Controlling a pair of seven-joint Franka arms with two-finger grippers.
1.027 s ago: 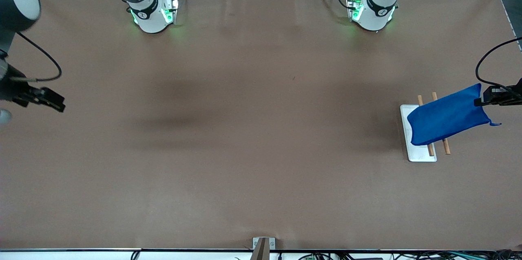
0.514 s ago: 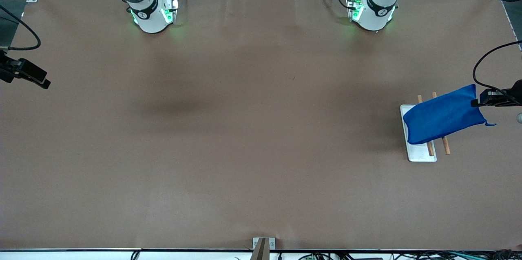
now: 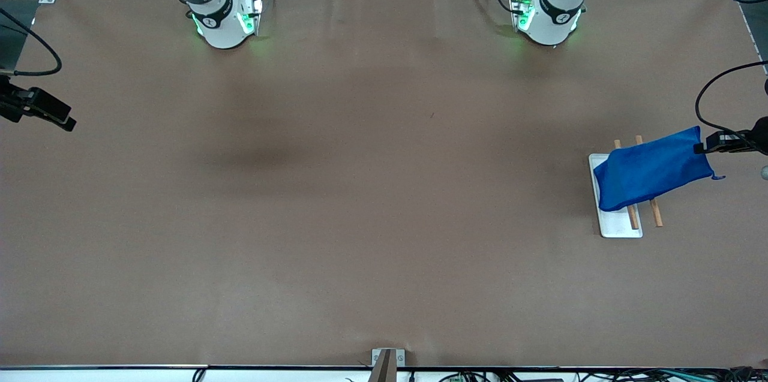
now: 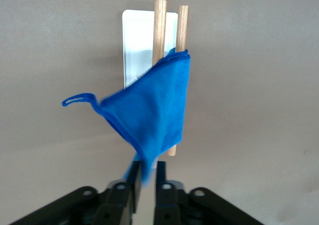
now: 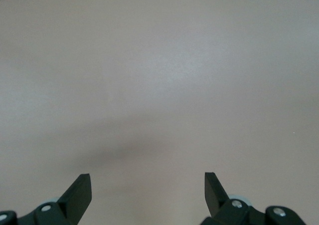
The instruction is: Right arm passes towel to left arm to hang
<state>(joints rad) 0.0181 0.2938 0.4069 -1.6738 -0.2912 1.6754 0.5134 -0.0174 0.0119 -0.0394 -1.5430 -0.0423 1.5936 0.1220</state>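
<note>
The left end effector [image 3: 708, 145] is starting to open on one end of the towel [image 3: 651, 169], over the left arm's end of the bench [image 3: 384, 202]. From that grip the towel stretches away toward the middle of the bench, its long axis running crosswise over the two wooden rails of the rack [image 3: 643, 214]. In the left wrist view the cloth [image 4: 154, 110] drapes from the fingers [image 4: 130, 182] over the rails [image 4: 159, 30] and the white base plate [image 4: 137, 40], so I'd say the hang hinges on lowering and releasing with the cloth balanced across them.

The towel is bright blue and soft, sagging in folds, with a thin loop tail [image 4: 79, 100] sticking out at one corner.

The right end effector [image 3: 57, 117] waits over the right arm's end of the bench, fingers [image 5: 79, 192] spread wide and empty.
</note>
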